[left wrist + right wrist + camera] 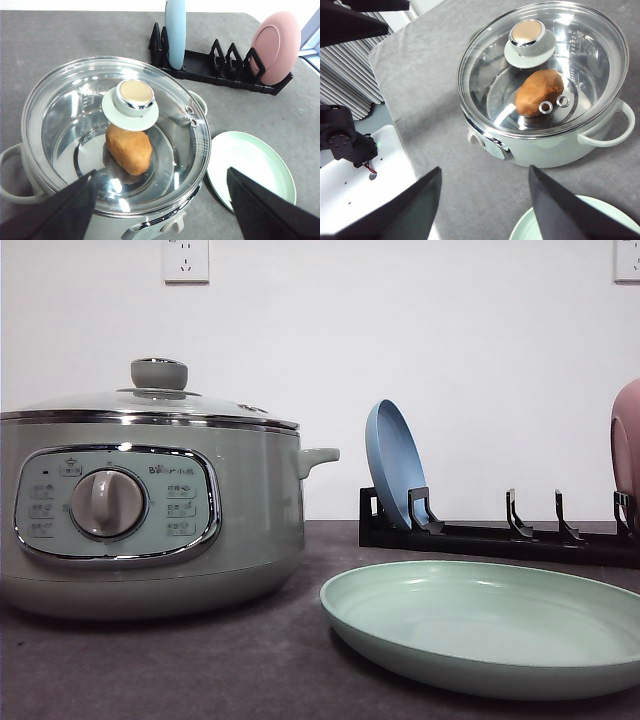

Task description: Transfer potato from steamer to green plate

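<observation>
The pale green steamer (150, 510) stands at the table's left with its glass lid (150, 402) on. Through the lid I see the orange-brown potato (129, 149) lying on the steamer's floor, under the lid's knob (135, 97). The green plate (480, 625) lies flat to the right of the steamer, with nothing on it. My left gripper (161, 172) hovers open above the steamer (165, 222), its fingers wide apart. My right gripper (484, 168) is also open, above the table in front of the steamer (545, 150), with the potato (537, 92) and the plate's edge (525, 231) in sight.
A black dish rack (480, 535) stands behind the green plate. It holds a blue plate (395, 465) upright at its left end and a pink plate (275, 47) at its right end. The steamer's side handles (615, 130) stick out. The table's edge (395, 130) runs on the near side.
</observation>
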Controlling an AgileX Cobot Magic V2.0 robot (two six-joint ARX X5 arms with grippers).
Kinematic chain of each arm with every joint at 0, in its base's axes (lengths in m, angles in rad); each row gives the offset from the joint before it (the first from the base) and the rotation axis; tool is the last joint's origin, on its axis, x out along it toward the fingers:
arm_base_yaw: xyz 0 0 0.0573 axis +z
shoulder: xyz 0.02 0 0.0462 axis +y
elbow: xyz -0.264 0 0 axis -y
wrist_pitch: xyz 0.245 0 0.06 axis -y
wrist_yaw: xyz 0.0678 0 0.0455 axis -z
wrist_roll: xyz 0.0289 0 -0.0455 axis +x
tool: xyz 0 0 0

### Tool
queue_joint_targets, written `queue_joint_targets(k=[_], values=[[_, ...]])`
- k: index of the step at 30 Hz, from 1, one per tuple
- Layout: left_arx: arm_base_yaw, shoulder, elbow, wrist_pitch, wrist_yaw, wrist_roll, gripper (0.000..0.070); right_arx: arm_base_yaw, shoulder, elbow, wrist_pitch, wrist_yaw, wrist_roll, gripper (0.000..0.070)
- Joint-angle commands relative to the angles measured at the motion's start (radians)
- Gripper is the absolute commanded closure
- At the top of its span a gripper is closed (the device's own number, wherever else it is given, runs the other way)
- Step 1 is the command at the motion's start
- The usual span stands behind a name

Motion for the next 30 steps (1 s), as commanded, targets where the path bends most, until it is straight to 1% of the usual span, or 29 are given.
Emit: queue_joint_targets(k=[1, 3, 6, 9, 13, 18, 21, 24, 30], values=[[-0.001, 0.004, 0.023, 0.007, 0.005, -0.002, 0.0181, 0.006, 0.012, 0.015, 0.007, -0.003, 0.009, 0.0356], [-0.001, 0.007, 0.024, 0.015, 0.004, -0.015, 0.0181, 0.006, 0.012, 0.015, 0.007, -0.003, 0.008, 0.0356], [-0.002, 0.027, 0.039, 0.028, 0.002, -0.052, 0.0179, 0.006, 0.012, 0.015, 0.007, -0.003, 0.006, 0.0356], [-0.009, 0.083, 0.105, 0.003, -0.016, -0.055, 0.0177, 0.006, 0.012, 0.015, 0.006, -0.003, 0.002, 0.0356], [-0.053, 0.206, 0.269, -0.086, -0.091, -0.035, 0.0177, 0.006, 0.012, 0.015, 0.003, -0.003, -0.003, 0.0356], [-0.139, 0.394, 0.500, -0.204, -0.190, -0.014, 0.0177, 0.006, 0.012, 0.015, 0.001, -0.003, -0.006, 0.0356], [-0.193, 0.506, 0.613, -0.259, -0.269, -0.004, 0.0178, 0.006, 0.012, 0.015, -0.001, -0.003, -0.006, 0.0356], [-0.238, 0.606, 0.696, -0.297, -0.329, 0.003, 0.0180, 0.006, 0.012, 0.015, -0.007, -0.002, -0.006, 0.0356], [-0.297, 0.756, 0.768, -0.313, -0.379, 0.004, 0.0181, 0.006, 0.012, 0.015, -0.012, -0.002, -0.010, 0.0356]])
